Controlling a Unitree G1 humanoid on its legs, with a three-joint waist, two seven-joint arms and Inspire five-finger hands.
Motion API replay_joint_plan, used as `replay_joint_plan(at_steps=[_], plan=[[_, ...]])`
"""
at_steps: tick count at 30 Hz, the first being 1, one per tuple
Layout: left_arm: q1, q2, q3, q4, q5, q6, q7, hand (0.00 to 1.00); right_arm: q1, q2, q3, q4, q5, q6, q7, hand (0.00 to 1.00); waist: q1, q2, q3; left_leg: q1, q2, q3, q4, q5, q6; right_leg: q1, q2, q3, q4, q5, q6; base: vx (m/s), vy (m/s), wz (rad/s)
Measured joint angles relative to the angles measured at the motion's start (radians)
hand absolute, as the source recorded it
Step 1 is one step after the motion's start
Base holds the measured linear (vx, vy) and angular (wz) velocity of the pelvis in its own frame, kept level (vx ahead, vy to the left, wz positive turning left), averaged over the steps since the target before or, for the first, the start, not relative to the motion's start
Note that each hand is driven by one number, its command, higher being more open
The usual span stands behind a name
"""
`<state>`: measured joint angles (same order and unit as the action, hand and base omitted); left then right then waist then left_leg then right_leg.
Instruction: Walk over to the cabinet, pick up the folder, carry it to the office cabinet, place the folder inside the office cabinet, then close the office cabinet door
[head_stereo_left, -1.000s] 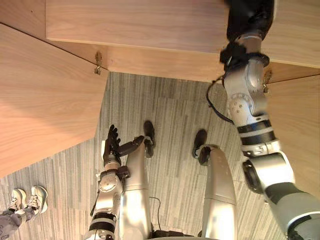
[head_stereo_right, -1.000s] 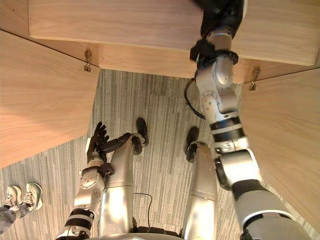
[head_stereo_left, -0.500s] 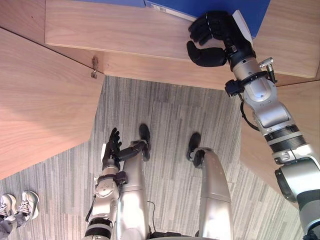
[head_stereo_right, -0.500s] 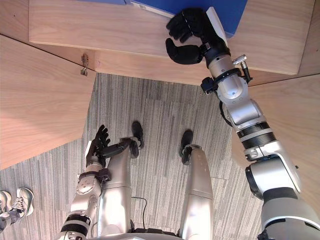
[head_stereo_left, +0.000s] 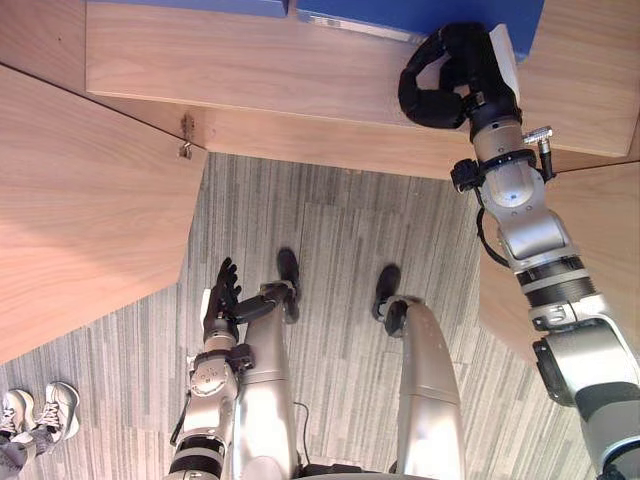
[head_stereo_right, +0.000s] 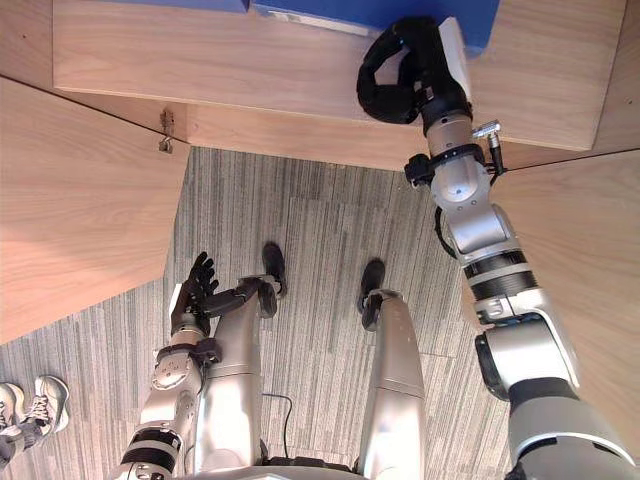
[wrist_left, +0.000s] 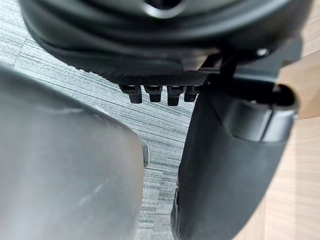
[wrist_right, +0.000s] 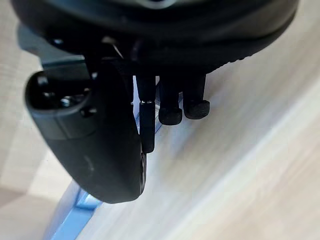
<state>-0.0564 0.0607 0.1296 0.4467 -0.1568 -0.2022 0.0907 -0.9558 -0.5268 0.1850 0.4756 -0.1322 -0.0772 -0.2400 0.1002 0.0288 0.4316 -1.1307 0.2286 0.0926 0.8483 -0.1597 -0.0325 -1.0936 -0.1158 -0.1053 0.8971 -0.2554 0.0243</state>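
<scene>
Curled right hand (head_stereo_left: 455, 72) from spread fingers into an empty fist just in front of folder (head_stereo_left: 420, 12); indicates release complete, leaving the folder to be pushed further in, then cabinet door (head_stereo_left: 80, 200) closure.

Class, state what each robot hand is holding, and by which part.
Nothing is held. The right hand is curled empty at the near edge of the blue folder on the shelf; the left hand hangs open.
</scene>
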Motion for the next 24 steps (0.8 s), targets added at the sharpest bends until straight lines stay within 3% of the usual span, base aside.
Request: replay_joint_plan(at_steps=[4, 10, 13, 16, 20, 24], plan=[[0.0, -0.002, 0.0, -0.003, -0.002, 0.0, 0.03, 1.0, -0.034, 0.041, -0.014, 0.037, -0.1, 0.014, -0.045, 0.0, -0.002, 0.0, 0.0, -0.004, -0.002, -0.001, -0.012, 0.007, 0.0, -0.003, 0.0, -0.003, -0.009, 0.004, -0.001, 0.0, 0.0, 0.0], [-0.009, -0.003, 0.0, -0.011, -0.014, -0.011, 0.058, 1.0, -0.116, 0.061, -0.014, 0.104, -0.126, 0.006, -0.097, 0.0, -0.008, 0.0, 0.0, -0.04, -0.011, -0.003, -0.046, 0.05, -0.002, -0.048, -0.008, -0.01, -0.017, 0.023, 0.0, -0.05, -0.008, 0.05], [-0.015, -0.004, -0.001, -0.017, -0.021, -0.013, 0.064, 1.0, -0.165, 0.062, -0.014, 0.14, -0.077, 0.009, -0.098, 0.0, -0.005, 0.0, 0.0, -0.056, -0.013, -0.006, -0.064, 0.076, -0.003, -0.069, -0.011, -0.017, -0.019, 0.04, -0.003, -0.11, -0.021, 0.04], [-0.018, -0.006, 0.0, -0.017, -0.021, -0.013, 0.064, 1.0, -0.152, 0.062, -0.025, 0.084, 0.031, 0.055, -0.102, 0.0, 0.002, 0.0, 0.0, -0.056, -0.004, -0.005, -0.079, 0.087, -0.004, -0.068, -0.012, -0.032, -0.036, 0.052, -0.005, -0.07, -0.016, -0.03], [-0.018, -0.007, 0.0, 0.021, -0.019, 0.016, 0.061, 1.0, 0.136, 0.073, -0.06, -0.294, 0.107, 0.049, -0.114, 0.0, 0.001, 0.0, 0.0, 0.021, 0.003, -0.002, -0.076, 0.083, -0.001, 0.023, -0.007, -0.045, -0.064, 0.064, -0.004, 0.01, -0.006, -0.03], [0.015, -0.031, -0.002, 0.07, 0.006, 0.033, 0.05, 1.0, 0.519, 0.135, -0.055, -0.536, 0.155, -0.044, -0.028, 0.0, -0.022, -0.004, -0.006, 0.231, 0.002, 0.015, -0.132, 0.039, -0.005, 0.248, -0.003, -0.052, -0.16, 0.054, 0.012, 0.07, 0.003, -0.04]])
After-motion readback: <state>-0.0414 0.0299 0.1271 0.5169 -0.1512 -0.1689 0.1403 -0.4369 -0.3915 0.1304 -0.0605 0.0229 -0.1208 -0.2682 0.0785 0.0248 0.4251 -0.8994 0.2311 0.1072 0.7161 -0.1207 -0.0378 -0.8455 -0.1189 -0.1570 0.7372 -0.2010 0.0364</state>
